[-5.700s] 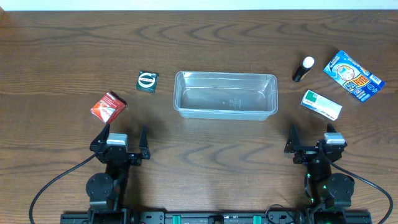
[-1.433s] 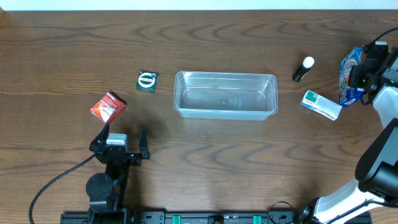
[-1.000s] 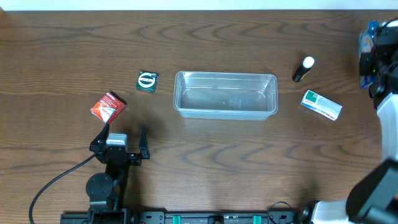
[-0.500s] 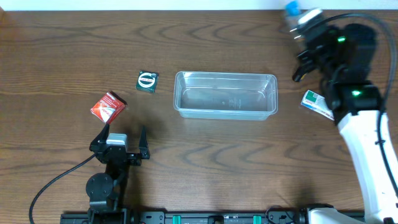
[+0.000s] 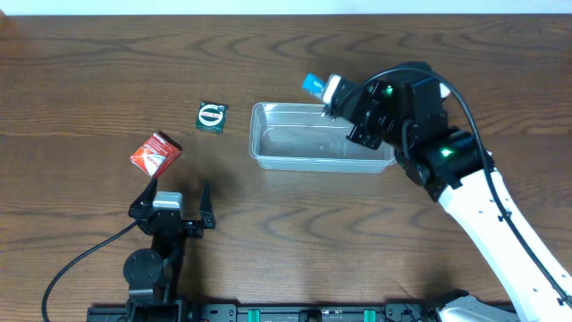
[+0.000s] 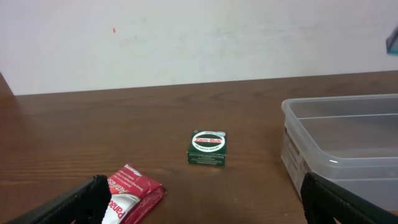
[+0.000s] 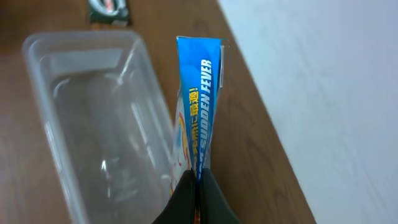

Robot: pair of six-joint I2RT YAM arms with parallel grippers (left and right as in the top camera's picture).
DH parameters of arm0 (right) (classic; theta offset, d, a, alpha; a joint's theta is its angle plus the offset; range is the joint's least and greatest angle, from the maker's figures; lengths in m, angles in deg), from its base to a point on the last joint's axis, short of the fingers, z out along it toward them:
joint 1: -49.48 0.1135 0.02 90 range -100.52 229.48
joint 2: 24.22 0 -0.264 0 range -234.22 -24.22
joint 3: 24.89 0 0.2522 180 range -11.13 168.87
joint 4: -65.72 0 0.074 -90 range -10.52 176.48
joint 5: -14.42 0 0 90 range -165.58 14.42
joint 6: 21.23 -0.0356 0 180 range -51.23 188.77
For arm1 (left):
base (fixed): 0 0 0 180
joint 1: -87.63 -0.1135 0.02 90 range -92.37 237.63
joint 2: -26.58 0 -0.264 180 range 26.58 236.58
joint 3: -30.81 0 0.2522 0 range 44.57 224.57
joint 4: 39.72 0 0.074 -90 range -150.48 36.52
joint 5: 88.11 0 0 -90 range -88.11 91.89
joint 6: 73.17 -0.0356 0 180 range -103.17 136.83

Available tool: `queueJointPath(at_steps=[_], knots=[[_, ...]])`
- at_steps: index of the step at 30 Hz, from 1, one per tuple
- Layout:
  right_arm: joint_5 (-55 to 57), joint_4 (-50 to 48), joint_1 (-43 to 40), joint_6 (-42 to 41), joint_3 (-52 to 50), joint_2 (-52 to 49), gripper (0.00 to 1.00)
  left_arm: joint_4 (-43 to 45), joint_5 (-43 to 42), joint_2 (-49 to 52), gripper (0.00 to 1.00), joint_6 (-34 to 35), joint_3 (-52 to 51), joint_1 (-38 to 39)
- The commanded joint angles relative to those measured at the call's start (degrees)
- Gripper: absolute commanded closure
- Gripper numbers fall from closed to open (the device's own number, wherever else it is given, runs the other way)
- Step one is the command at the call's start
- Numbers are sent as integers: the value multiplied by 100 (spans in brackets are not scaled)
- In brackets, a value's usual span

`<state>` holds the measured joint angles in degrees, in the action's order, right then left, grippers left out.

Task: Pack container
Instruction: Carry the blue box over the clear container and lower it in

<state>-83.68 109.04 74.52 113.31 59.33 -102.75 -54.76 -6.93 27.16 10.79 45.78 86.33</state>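
Note:
The container [image 5: 268,134] is a clear shallow tub at mid-table, also seen in the left wrist view [image 6: 348,143] and the right wrist view [image 7: 74,118]. My right gripper [image 5: 331,93] is shut on a blue packet [image 5: 312,84] and holds it edge-on above the tub's far rim. In the right wrist view the packet [image 7: 202,106] stands up from the shut jaws of the gripper [image 7: 198,180], just over the tub's edge. My left gripper [image 5: 177,199] rests open near the front edge, with nothing between its fingers [image 6: 81,199].
A red packet [image 5: 155,153] lies left of the tub, close in front of the left gripper [image 6: 134,196]. A small green box [image 5: 212,117] lies beyond it [image 6: 207,148]. My right arm [image 5: 465,188] stretches across the table's right side and hides what lies under it.
My right arm has swung from the far right edge leftward with the blue packet, which now hangs over the container's far rim. The left arm has not moved.

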Motion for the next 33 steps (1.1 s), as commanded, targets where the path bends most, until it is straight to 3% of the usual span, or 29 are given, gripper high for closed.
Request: queueJointPath(at_steps=[1, 20, 33], knots=[[15, 116, 48, 321, 109, -90, 99, -192, -85, -35, 2, 13, -98, -24], [13, 345, 28, 726, 105, -1187, 99, -192, -85, -35, 2, 13, -98, -24], [-184, -2, -79, 1794, 105, -1912, 99, -192, -85, -35, 2, 13, -98, -24]])
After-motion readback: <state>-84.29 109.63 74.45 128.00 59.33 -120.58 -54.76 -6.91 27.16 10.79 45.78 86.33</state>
